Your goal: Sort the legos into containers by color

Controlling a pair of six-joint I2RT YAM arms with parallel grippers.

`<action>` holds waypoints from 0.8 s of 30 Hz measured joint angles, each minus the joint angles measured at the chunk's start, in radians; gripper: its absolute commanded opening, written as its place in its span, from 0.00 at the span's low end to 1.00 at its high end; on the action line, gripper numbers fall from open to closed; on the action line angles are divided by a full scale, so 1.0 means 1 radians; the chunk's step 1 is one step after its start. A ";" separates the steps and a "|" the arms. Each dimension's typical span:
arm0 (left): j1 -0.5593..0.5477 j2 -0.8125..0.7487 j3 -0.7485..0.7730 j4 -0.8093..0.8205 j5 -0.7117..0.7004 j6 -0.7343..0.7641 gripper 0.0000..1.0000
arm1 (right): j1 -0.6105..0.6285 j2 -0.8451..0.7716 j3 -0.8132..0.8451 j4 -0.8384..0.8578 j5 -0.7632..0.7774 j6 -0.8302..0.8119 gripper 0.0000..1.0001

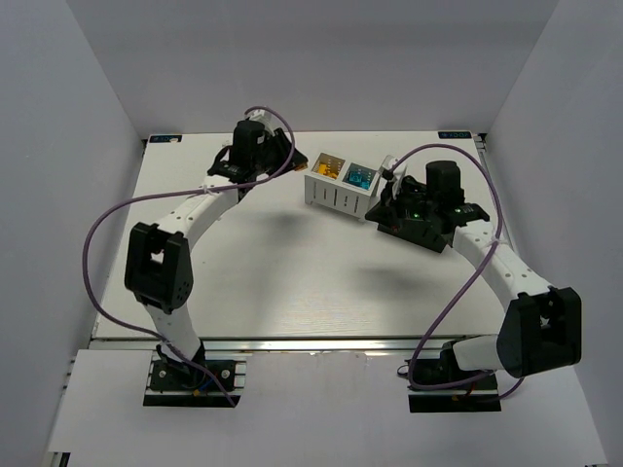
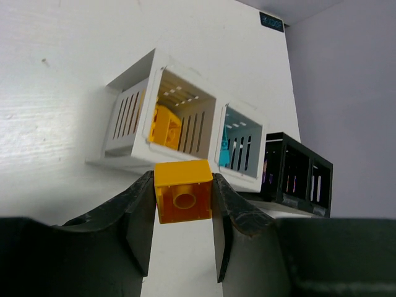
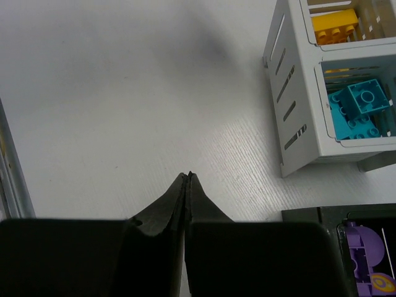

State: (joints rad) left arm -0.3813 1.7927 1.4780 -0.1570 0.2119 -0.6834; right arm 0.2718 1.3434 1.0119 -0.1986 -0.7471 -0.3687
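Left gripper clamps an orange brick; right gripper is pressed closed, empty.
Upper left of centre, the held brick hangs just before the white container, whose compartments hold orange legos and cyan legos. To its right sits the black container, a purple lego inside.
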 measured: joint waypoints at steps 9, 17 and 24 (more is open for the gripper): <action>-0.058 0.229 0.272 -0.001 -0.029 0.041 0.18 | -0.016 -0.023 -0.029 0.006 0.005 0.000 0.00; -0.103 0.367 0.439 -0.081 -0.119 0.082 0.38 | -0.032 -0.024 -0.029 0.015 0.005 0.000 0.00; -0.117 0.398 0.488 -0.137 -0.159 0.102 0.51 | -0.041 -0.024 -0.032 0.017 0.005 0.000 0.01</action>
State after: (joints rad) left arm -0.4984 2.1910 1.9659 -0.2935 0.0532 -0.5816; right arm 0.2310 1.3190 0.9798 -0.1814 -0.7425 -0.3691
